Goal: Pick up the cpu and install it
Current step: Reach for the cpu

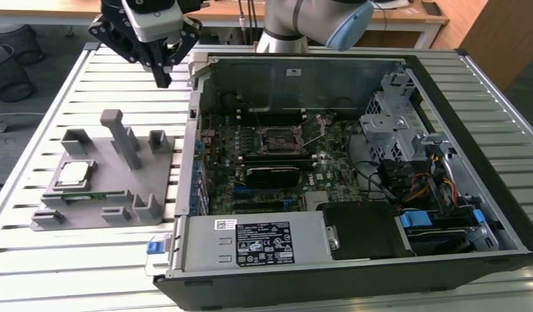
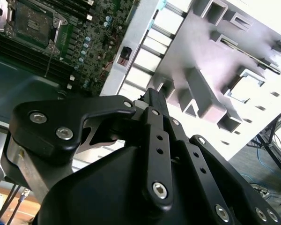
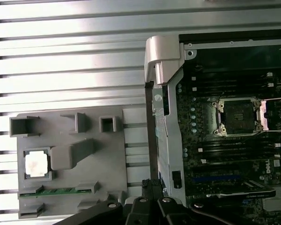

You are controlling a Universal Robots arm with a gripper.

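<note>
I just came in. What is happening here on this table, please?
A robot arm is working beside an open computer case. Its gripper hangs shut and empty above the slatted table, near the case's corner. The cpu lies in its pocket on the grey holder, at the exterior view's left, with a green memory stick beside it. The cpu socket on the motherboard stands open and empty, so the cpu is not yet picked up or installed.

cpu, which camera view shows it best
The first wrist view: it looks straight down on the cpu, its whole square top bare in a recess of the grey holder. The exterior view shows the cpu slanted at that view's left. The second wrist view catches it as a pale patch.
</note>
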